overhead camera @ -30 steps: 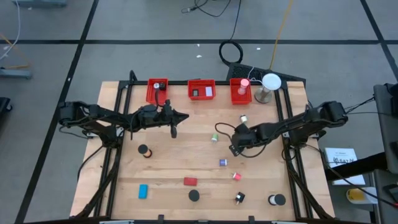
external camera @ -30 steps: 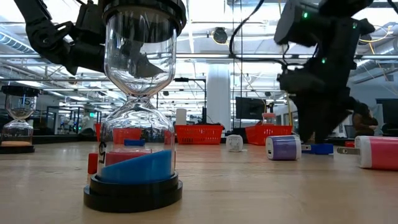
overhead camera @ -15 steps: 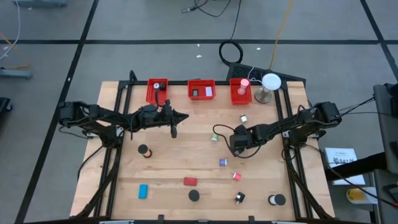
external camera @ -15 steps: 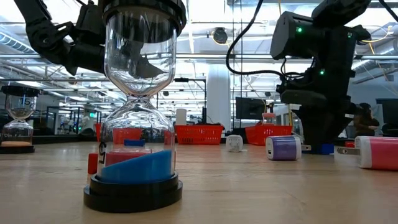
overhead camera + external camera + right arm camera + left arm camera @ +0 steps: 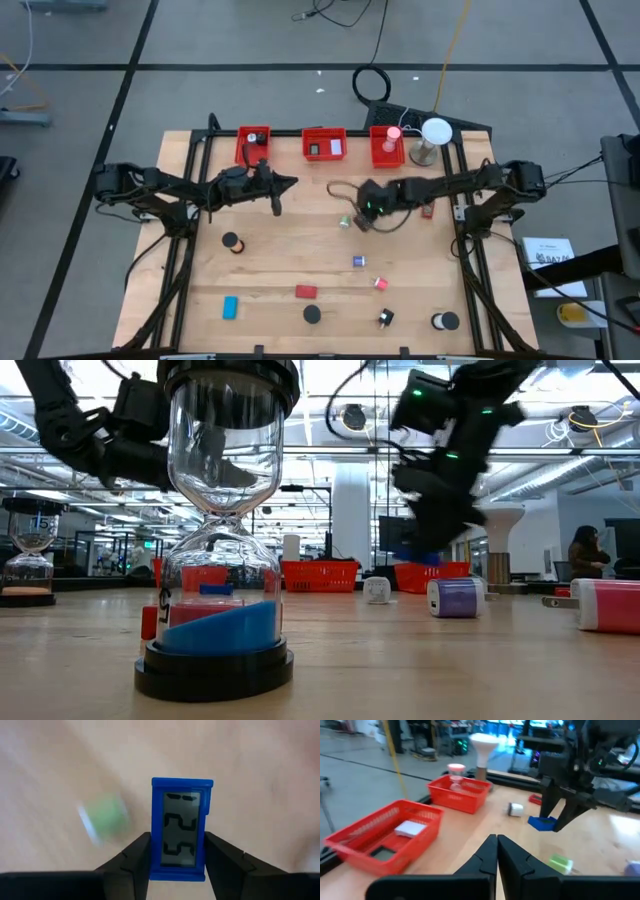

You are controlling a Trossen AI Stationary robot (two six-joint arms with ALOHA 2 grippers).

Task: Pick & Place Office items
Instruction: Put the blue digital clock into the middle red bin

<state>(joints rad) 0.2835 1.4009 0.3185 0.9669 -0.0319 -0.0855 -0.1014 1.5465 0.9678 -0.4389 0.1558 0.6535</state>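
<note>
A small blue digital timer with a grey display hangs above the table's middle, with my right gripper shut on it; the left wrist view also shows the timer. In the high view my right gripper hovers beside a green bit. My left gripper is shut on nothing, held level in front of the left red bin. Other office items lie scattered on the wood: a purple bit, a red block and a blue block. My right gripper pinches the timer's two long sides between its two fingers, at the end nearer the wrist. The fingers slant down from above and run along the timer. The timer is lifted clear of the table, its display facing the wrist camera.
Three red bins stand along the far edge, with a white round lamp to their right. An hourglass stands close to the low camera. A white bit and a small red item lie near my right arm.
My right gripper has risen and swung toward the table's far left, toward the bins, rolling its wrist. The blue timer, which lay on the table under it, has come up with it and now hangs clear.
</note>
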